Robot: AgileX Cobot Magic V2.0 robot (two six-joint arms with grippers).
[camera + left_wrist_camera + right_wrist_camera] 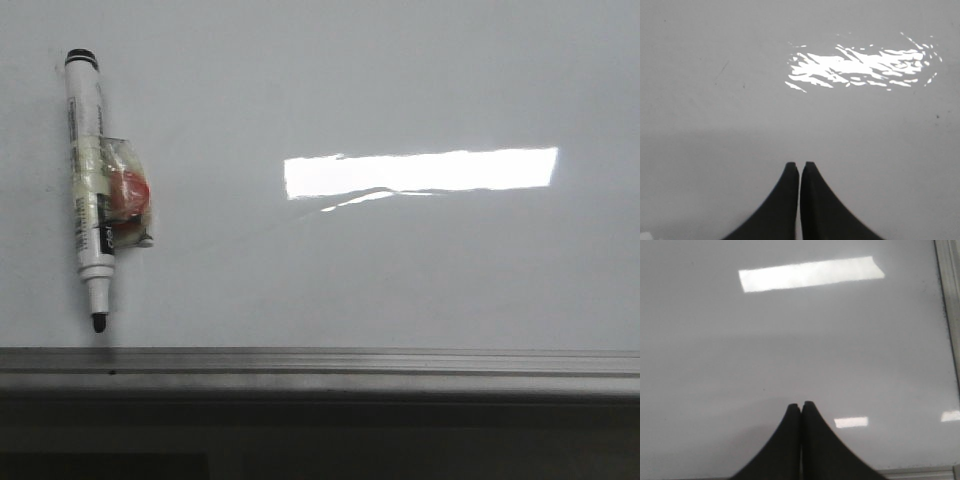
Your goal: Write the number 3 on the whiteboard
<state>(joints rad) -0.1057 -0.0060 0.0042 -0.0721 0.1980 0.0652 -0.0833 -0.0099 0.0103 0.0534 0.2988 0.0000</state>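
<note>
Front view: the whiteboard [400, 280] fills the frame, glossy, with a bright reflection [420, 172] near the middle and a grey ledge [320, 362] along its lower edge. No 3 is drawn on it yet. The marker [90, 190] lies at the left of the board, cap end away from us, uncapped black tip [99, 322] pointing toward the ledge and close to it. A wad of clear tape with something red inside [128, 195] is bound to the barrel's right side. Neither arm shows here.

Left wrist view: the left gripper [800, 166] has its jaws closed to a hairline gap, holding nothing — only bare board beyond it.

Right wrist view: the right gripper [800, 405] likewise has jaws pressed together and empty; the board's metal frame [947, 315] runs along one side.

Handling, as we judge it: the marker looks light and rigid, with a smooth plastic barrel that could slip or roll on the slick board. We would grip at the taped mid-barrel — the wad likely adds friction — keeping the tip free. The tip probably needs only gentle pressure.
</note>
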